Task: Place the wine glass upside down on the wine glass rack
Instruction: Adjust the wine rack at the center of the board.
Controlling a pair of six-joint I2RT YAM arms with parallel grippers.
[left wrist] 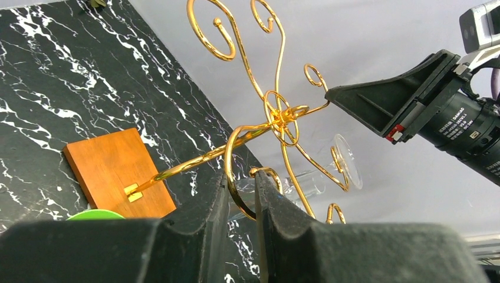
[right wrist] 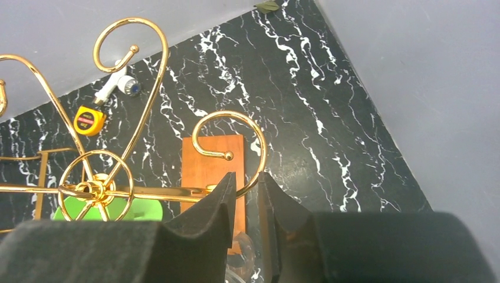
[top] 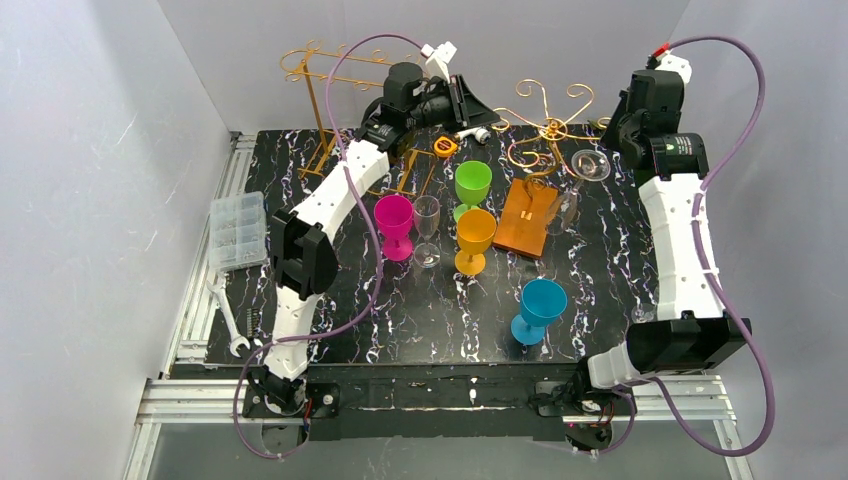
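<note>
Clear wine glass (left wrist: pixel 349 162) looks hung on your gold wire rack (left wrist: pixel 277 115); left end effector (left wrist: pixel 243 183), right end effector (right wrist: pixel 246 183): grip unclear, withdrawal remains.

Bright, even light w/ soft shadows; pics sharp, near foreground blurred.

Black marble-patterned table (top: pixel 600 300) between plain white walls (top: pixel 80 150)
</note>
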